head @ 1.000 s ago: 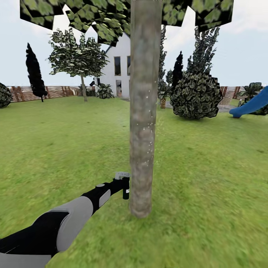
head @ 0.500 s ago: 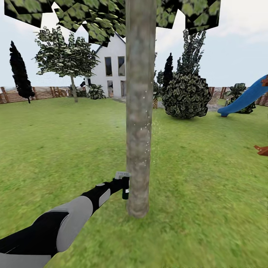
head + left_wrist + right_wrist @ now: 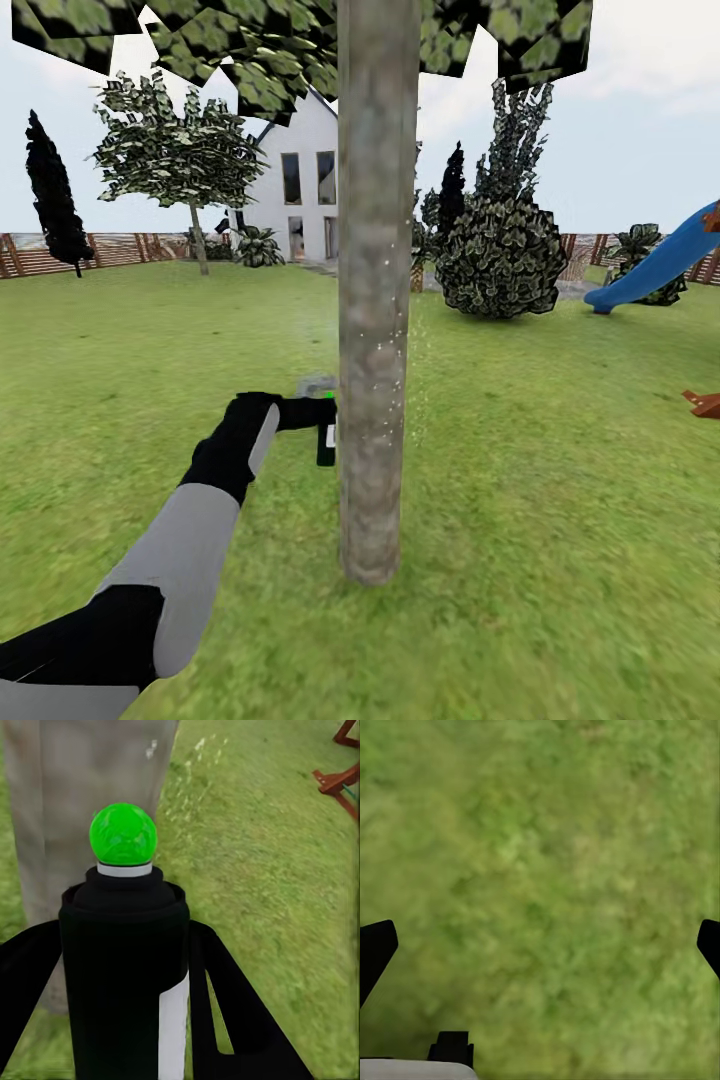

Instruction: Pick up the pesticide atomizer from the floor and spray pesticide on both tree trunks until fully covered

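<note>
I have the pesticide atomizer (image 3: pixel 326 440), a small black spray bottle with a white label strip and a green spot at its head, clamped upright in the left gripper (image 3: pixel 318 412), just beside the left edge of the near tree trunk (image 3: pixel 374 300), a thick grey-brown mottled column. It sits at about the lower third of the visible trunk, well above the lawn (image 3: pixel 560 480). I judge it is held that close and level so the spray lands on the bark rather than drifting; pale specks show on the trunk and in the air to its right, which I take for spray.

The left wrist view gives me what the head view cannot: the atomizer (image 3: pixel 124 967) fills the gap of the left gripper (image 3: pixel 124 1020), the black fingers (image 3: pixel 232 1012) pressed to both sides of the body, with the green spot (image 3: pixel 123 834) on top, in front of the trunk (image 3: pixel 82 802). From the head I see only the arm's side.

The head view alone shows the second of the 2 trees (image 3: pixel 175 150), a broad-leaved one well apart near the brown slat fence (image 3: pixel 120 250), not yet approached, beside a white house (image 3: pixel 295 180).

The right gripper (image 3: pixel 540 945) hangs wide apart over bare grass (image 3: pixel 540 855), holding nothing.
</note>
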